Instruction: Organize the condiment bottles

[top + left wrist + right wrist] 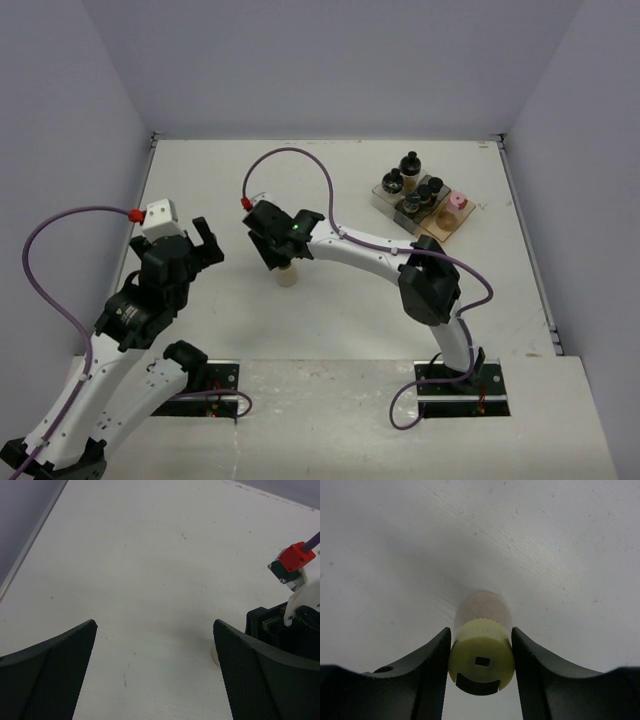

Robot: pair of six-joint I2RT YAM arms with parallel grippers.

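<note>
My right gripper point(281, 258) is shut on the pale-yellow-capped jar point(288, 277), which stands upright on the table left of centre. In the right wrist view, both fingers of the gripper point(481, 636) press against the sides of the jar's yellow cap point(481, 662). Several dark-capped jars point(411, 186) stand together in the clear tray point(381, 199) at the back right, with the pink-capped jar on the wooden board beside it. My left gripper point(206, 240) is open and empty, left of the held jar. In the left wrist view point(155, 680) only bare table lies between its fingers.
White walls close the table at the back and both sides. A purple cable point(300, 153) loops above my right gripper. My right wrist point(292, 615) shows at the right edge of the left wrist view, close to my left gripper's right finger point(260, 675).
</note>
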